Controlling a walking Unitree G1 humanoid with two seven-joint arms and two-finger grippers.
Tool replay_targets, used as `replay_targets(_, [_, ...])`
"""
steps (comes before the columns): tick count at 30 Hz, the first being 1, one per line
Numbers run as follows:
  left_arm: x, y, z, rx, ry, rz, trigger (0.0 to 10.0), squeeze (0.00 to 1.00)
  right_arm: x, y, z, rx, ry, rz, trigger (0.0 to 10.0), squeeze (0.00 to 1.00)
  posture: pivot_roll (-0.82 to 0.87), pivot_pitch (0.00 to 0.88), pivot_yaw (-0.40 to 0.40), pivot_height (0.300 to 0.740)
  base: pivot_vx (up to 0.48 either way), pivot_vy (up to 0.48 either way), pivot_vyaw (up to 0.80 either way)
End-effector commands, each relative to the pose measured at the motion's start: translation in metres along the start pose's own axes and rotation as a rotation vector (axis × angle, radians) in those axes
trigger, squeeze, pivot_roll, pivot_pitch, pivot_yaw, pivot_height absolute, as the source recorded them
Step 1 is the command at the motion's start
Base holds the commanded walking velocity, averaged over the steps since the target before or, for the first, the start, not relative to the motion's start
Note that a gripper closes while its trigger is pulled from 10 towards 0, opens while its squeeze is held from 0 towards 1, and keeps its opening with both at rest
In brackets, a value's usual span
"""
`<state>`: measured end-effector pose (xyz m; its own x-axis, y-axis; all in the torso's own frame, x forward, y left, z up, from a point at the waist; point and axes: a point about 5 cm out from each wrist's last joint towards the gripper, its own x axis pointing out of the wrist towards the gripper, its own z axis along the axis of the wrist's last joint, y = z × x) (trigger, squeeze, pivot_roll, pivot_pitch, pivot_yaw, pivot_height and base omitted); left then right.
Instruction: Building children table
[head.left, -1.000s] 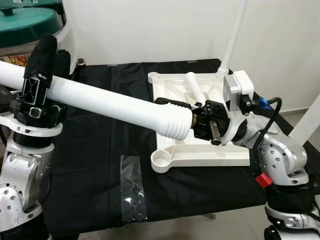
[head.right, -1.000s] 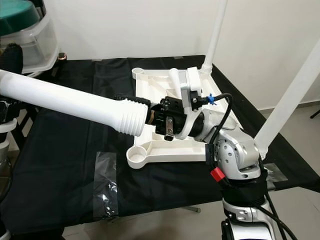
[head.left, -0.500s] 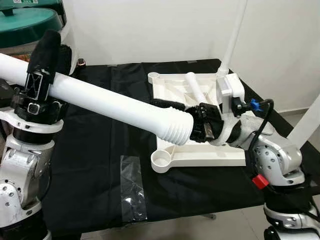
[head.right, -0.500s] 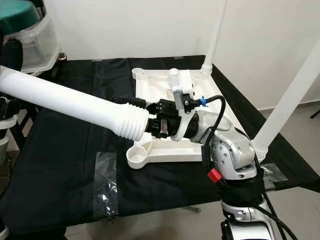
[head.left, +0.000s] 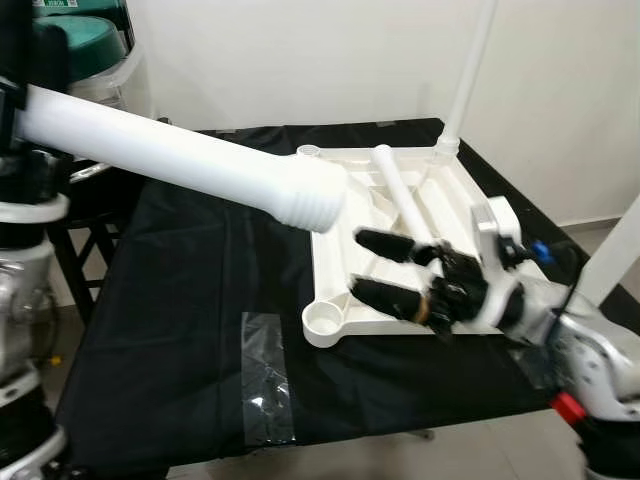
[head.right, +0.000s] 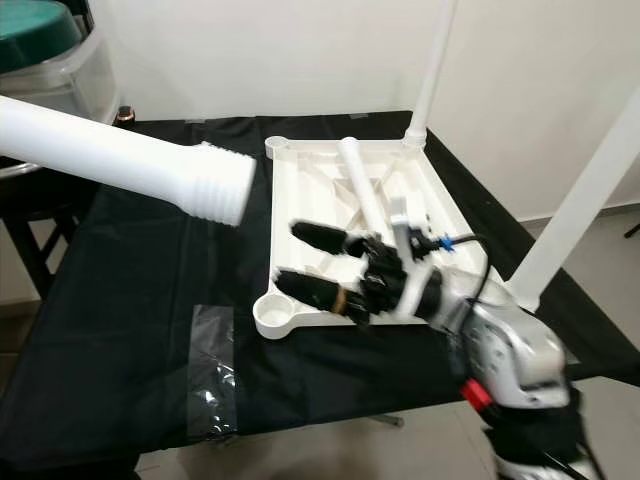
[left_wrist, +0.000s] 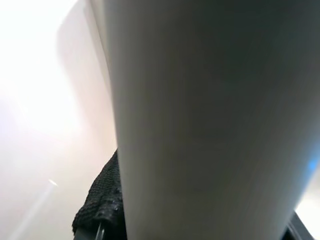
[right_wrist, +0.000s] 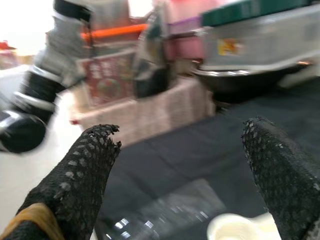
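Left tool grips white table leg (head.left: 190, 165), fingers partly seen. Right tool (head.left: 385, 268) wide open, empty, above tabletop (head.left: 455, 195) 6 o'clock edge. Leg: light, stiff, slick; hold mid-shaft.

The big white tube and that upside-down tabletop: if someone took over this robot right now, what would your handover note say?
Left gripper: shut on the loose white table leg, holding it in the air above the black cloth, its ribbed end near the tabletop's far-left corner.
Right gripper: open, empty, hovering low over the near part of the upside-down tabletop.
Done: two legs stand in the tabletop's right-hand corners. A short white tube lies in the tabletop.
Left: the near-left socket is empty, so the held leg likely goes there or into the far-left corner.
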<state>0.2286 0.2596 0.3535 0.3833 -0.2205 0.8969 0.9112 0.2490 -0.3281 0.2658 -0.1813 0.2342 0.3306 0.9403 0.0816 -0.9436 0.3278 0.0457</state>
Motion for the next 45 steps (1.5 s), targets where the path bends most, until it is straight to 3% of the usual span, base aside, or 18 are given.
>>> replay_targets(1, [0.007, -0.002, 0.000, 0.077, 0.105, -0.024, 0.0, 0.00, -0.003, 0.002, 0.007, -0.037, 0.007, -0.001, 10.0, 1.00, 0.01, 0.037, 0.010, 0.740, 0.000, 0.000, 0.00])
replay_targets(4, [0.010, -0.003, -0.001, 0.134, 0.181, -0.025, 0.0, 0.00, -0.007, 0.001, 0.010, -0.050, 0.011, -0.007, 10.0, 1.00, 0.01, 0.037, 0.010, 0.740, 0.000, 0.000, 0.00])
replay_targets(7, [0.020, 0.010, -0.049, 0.596, 0.742, -0.061, 0.0, 0.00, -0.001, 0.014, 0.033, -0.127, 0.042, 0.125, 10.0, 1.00, 0.00, 0.024, 0.006, 0.740, 0.000, 0.000, 0.00])
replay_targets(8, [0.018, 0.015, -0.060, 0.705, 0.870, -0.093, 0.0, 0.00, 0.002, 0.018, 0.036, -0.139, 0.060, 0.167, 10.0, 1.00, 0.00, 0.024, 0.006, 0.740, 0.000, 0.000, 0.00])
replay_targets(9, [0.017, 0.019, -0.072, 0.770, 0.960, -0.147, 0.0, 0.00, 0.006, 0.021, 0.037, -0.155, 0.098, 0.221, 10.0, 1.00, 0.00, 0.023, -0.003, 0.740, 0.000, 0.000, 0.00])
replay_targets(11, [0.017, 0.022, -0.082, 0.790, 1.007, -0.195, 0.0, 0.00, 0.012, 0.023, 0.037, -0.165, 0.122, 0.268, 10.0, 1.00, 0.00, 0.017, -0.004, 0.740, 0.000, 0.000, 0.00])
replay_targets(16, [0.022, 0.020, -0.099, 0.753, 1.020, -0.281, 0.0, 0.00, 0.023, 0.024, 0.039, -0.196, 0.151, 0.328, 10.0, 1.00, -0.01, 0.015, -0.006, 0.740, 0.000, 0.000, 0.00])
replay_targets(19, [0.028, 0.013, -0.116, 0.668, 1.013, -0.352, 0.0, 0.00, 0.037, 0.018, 0.041, -0.230, 0.159, 0.335, 10.0, 1.00, -0.01, 0.012, -0.012, 0.740, 0.000, 0.000, 0.00])
replay_targets(22, [0.034, -0.005, -0.137, 0.519, 1.019, -0.484, 0.0, 0.00, 0.059, 0.008, 0.031, -0.276, 0.183, 0.309, 10.0, 0.98, 0.00, 0.013, -0.022, 0.740, 0.000, 0.000, 0.00])
replay_targets(25, [0.035, -0.010, -0.140, 0.482, 1.023, -0.525, 0.0, 0.00, 0.064, 0.005, 0.028, -0.285, 0.190, 0.297, 10.0, 0.98, 0.00, 0.013, -0.022, 0.740, 0.000, 0.000, 0.00])
replay_targets(26, [0.034, -0.013, -0.142, 0.430, 1.029, -0.555, 0.0, 0.00, 0.066, 0.004, 0.026, -0.291, 0.194, 0.289, 10.0, 0.92, 0.01, 0.013, -0.022, 0.740, 0.000, 0.000, 0.00])
replay_targets(28, [0.034, -0.013, -0.142, 0.430, 1.029, -0.555, 0.0, 0.00, 0.066, 0.004, 0.026, -0.291, 0.194, 0.289, 10.0, 0.92, 0.01, 0.013, -0.022, 0.740, 0.000, 0.000, 0.00])
replay_targets(29, [0.032, -0.017, -0.141, 0.361, 1.044, -0.580, 0.0, 0.00, 0.069, 0.003, 0.025, -0.293, 0.192, 0.279, 10.0, 0.72, 0.01, 0.013, -0.021, 0.740, 0.000, 0.000, 0.00])
replay_targets(30, [0.032, -0.017, -0.141, 0.361, 1.044, -0.580, 0.0, 0.00, 0.069, 0.003, 0.025, -0.293, 0.192, 0.279, 10.0, 0.72, 0.01, 0.013, -0.021, 0.740, 0.000, 0.000, 0.00])
replay_targets(31, [0.031, -0.020, -0.139, 0.303, 1.049, -0.605, 0.0, 0.00, 0.069, 0.004, 0.023, -0.291, 0.197, 0.284, 10.0, 0.60, 0.01, 0.019, -0.018, 0.740, 0.000, 0.000, 0.00])
replay_targets(33, [0.031, -0.022, -0.136, 0.265, 1.044, -0.620, 0.0, 0.00, 0.070, 0.006, 0.020, -0.284, 0.202, 0.291, 10.0, 0.57, 0.00, 0.019, -0.017, 0.740, 0.000, 0.000, 0.00])
replay_targets(37, [0.032, -0.023, -0.137, 0.257, 1.046, -0.636, 0.0, 0.00, 0.072, 0.009, 0.017, -0.280, 0.210, 0.311, 10.0, 0.55, 0.00, 0.020, -0.016, 0.740, 0.000, 0.000, 0.00])
replay_targets(45, [0.041, -0.020, -0.150, 0.307, 1.018, -0.658, 0.0, 0.00, 0.095, 0.031, -0.002, -0.252, 0.205, 0.434, 10.0, 0.43, 0.00, 0.019, -0.012, 0.740, 0.000, 0.000, 0.00])
